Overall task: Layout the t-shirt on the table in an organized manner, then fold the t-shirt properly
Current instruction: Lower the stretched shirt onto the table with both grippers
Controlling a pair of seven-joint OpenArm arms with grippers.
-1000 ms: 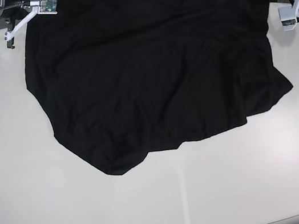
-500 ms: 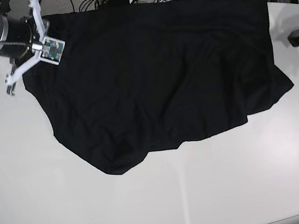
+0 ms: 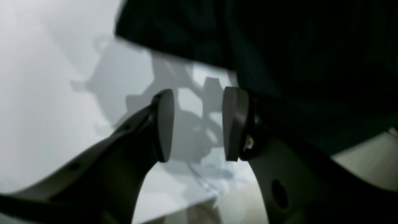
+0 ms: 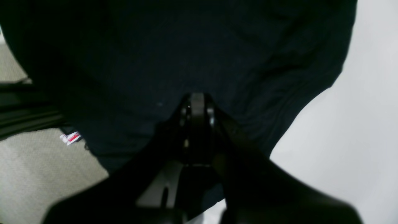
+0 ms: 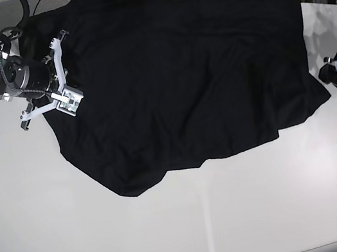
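Right hand [image 4: 197, 105] shut and empty above t-shirt [image 5: 180, 78]; left hand [image 3: 197, 124] empty.

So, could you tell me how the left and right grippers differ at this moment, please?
The left gripper has its jaws apart with nothing between them, while the right gripper is shut on nothing. The left sits just off the shirt's edge over the table; the right is over the fabric. Both are well above the table, near opposite sides of the shirt.

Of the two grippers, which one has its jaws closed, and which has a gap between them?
The right gripper is closed, its jaws pressed together over the t-shirt. The left gripper shows a clear gap, with the white table visible through it.
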